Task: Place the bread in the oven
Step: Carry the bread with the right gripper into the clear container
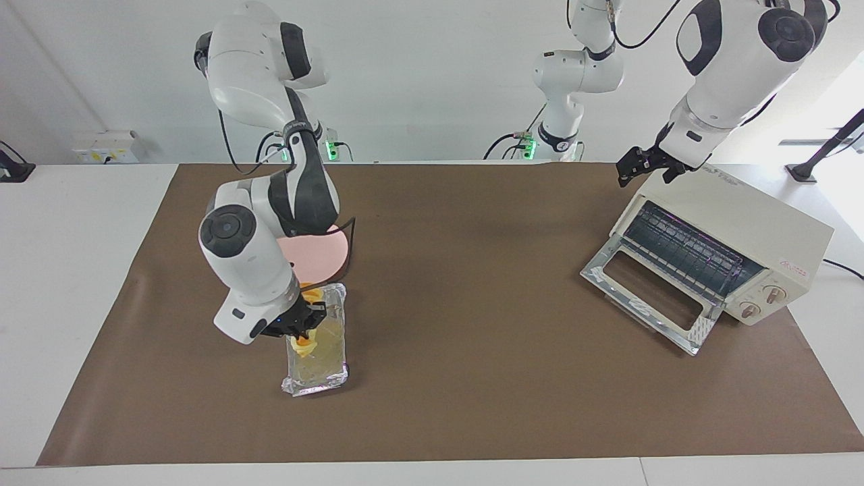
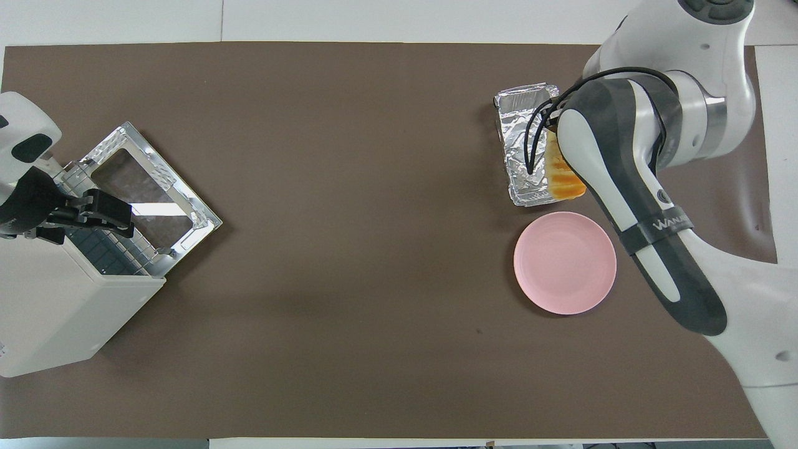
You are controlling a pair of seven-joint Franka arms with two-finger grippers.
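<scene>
The golden bread (image 1: 306, 343) is between the fingers of my right gripper (image 1: 302, 327), which is shut on it just over the crinkled foil tray (image 1: 325, 361). In the overhead view the bread (image 2: 564, 178) shows at the tray's (image 2: 520, 125) edge nearest the pink plate, mostly hidden by the arm. The cream-white oven (image 1: 749, 226) stands at the left arm's end of the table with its glass door (image 1: 648, 290) dropped open and its wire rack showing. My left gripper (image 1: 646, 172) is open and empty, up over the oven's top front edge; it also shows in the overhead view (image 2: 106, 213).
A round pink plate (image 1: 322, 255) lies beside the foil tray, nearer to the robots; it also shows in the overhead view (image 2: 564, 262). A brown mat (image 1: 472, 270) covers the table. The oven's open door (image 2: 149, 199) juts out over the mat.
</scene>
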